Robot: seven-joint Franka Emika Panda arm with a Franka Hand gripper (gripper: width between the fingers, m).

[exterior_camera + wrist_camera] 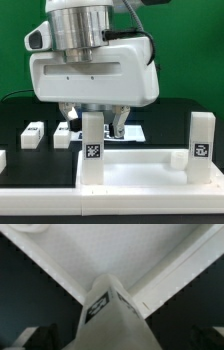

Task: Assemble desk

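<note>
The pincer (pixel 94 120) hangs spread on either side of an upright white square plastic post leg (pixel 92 152) socketed in the wide white rimmed desk top (pixel 140 172) on the black bench (pixel 12 118); a second tagged leg (pixel 203 145) stands at the exterior view's right

From where I stand, a flat matte black tabletop (pixel 15 115) spreads beneath everything, and a plain green cloth backdrop (pixel 190 45) closes the scene behind it.

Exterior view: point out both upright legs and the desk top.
Leg on exterior view's left (pixel 92 132): face above its tag.
Leg on exterior view's right (pixel 203 130): face above its tag.
Desk top (pixel 140 176): exterior view, bare panel.
</note>
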